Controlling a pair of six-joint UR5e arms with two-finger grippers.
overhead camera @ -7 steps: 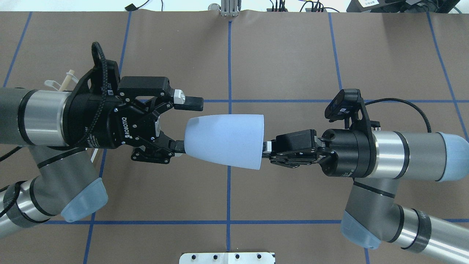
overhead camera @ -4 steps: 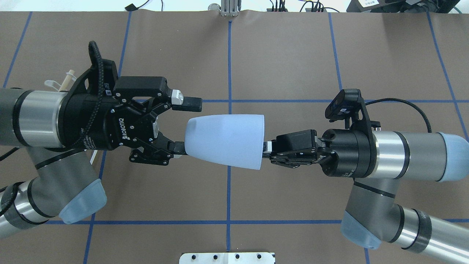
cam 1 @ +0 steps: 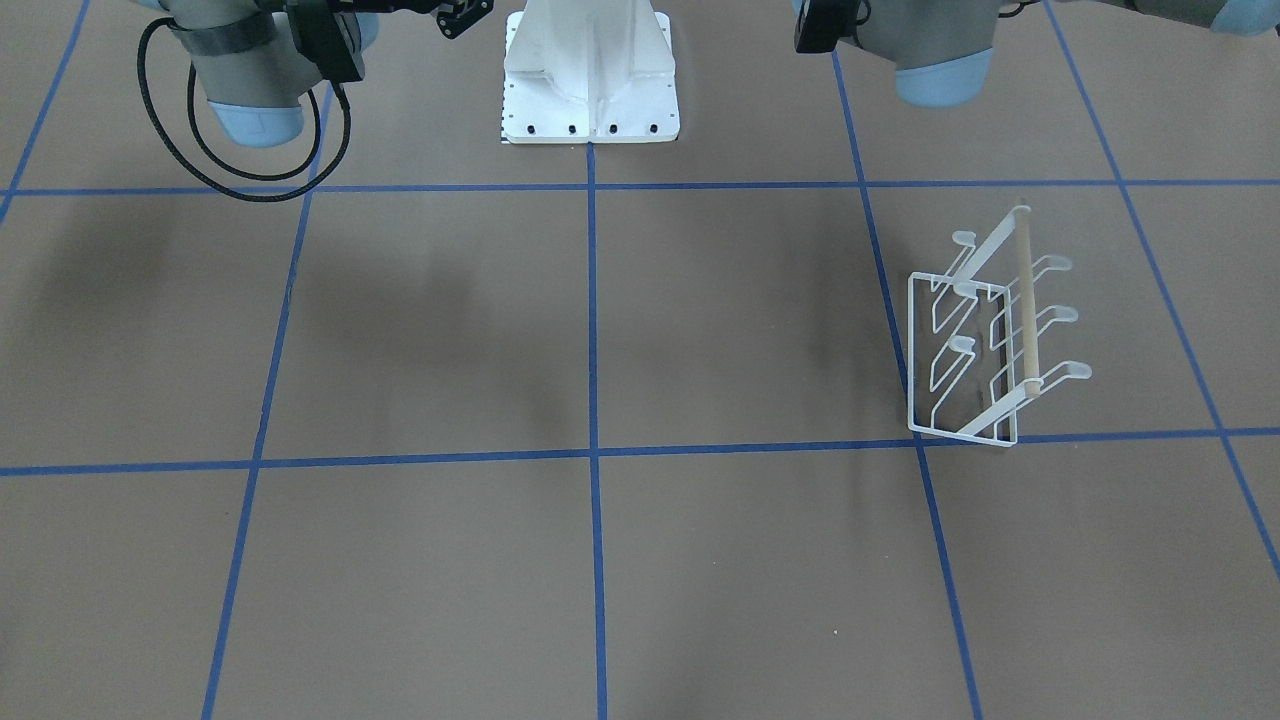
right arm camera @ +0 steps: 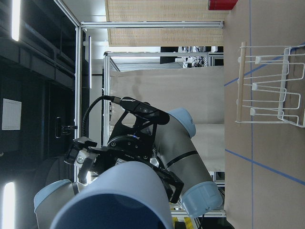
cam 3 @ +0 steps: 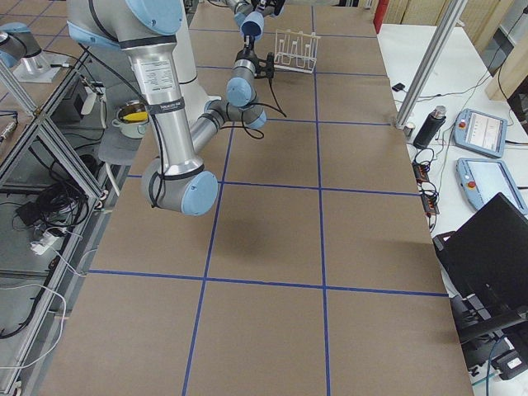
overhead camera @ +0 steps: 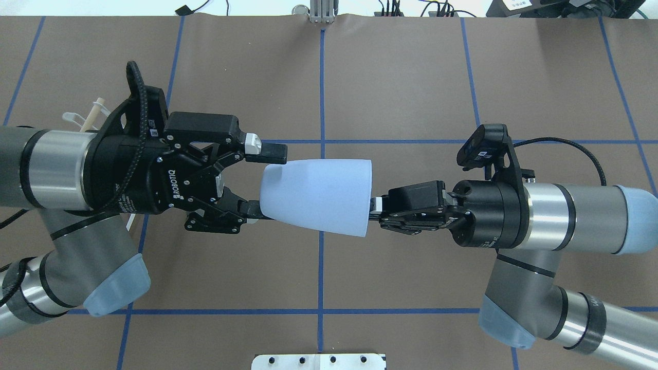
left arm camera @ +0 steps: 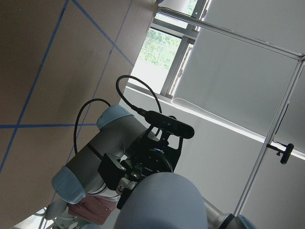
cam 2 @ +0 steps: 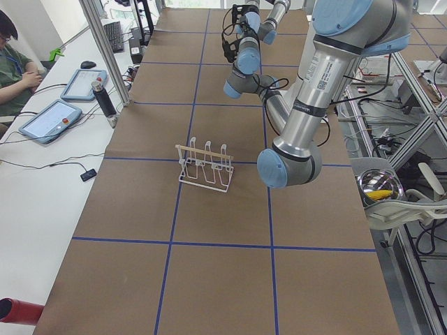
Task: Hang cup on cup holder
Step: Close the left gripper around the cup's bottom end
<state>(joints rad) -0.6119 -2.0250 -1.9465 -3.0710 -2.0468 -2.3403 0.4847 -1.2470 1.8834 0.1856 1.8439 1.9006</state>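
The light blue cup [overhead camera: 316, 196] hangs on its side in the air between both grippers, base to the left, rim to the right. My right gripper [overhead camera: 374, 208] is shut on its rim. My left gripper [overhead camera: 267, 180] is open, one finger on each side of the cup's base; the lower finger touches it and the upper one stands just off it. The cup fills the bottom of the left wrist view [left arm camera: 162, 200] and of the right wrist view [right arm camera: 119, 195]. The white wire cup holder [cam 1: 990, 330] stands on the table under my left arm, only its tip showing from overhead [overhead camera: 95, 110].
The white robot pedestal base [cam 1: 590, 80] sits at the table's near edge. Blue tape lines cross the brown table. An operator's side table with tablets [cam 2: 52, 118] runs along the far side. A metal bowl [cam 2: 380, 187] sits off the table by the robot.
My left gripper's jaws have narrowed toward the cup's base and the gripper has shifted slightly right. The cup and the right gripper have stayed put.
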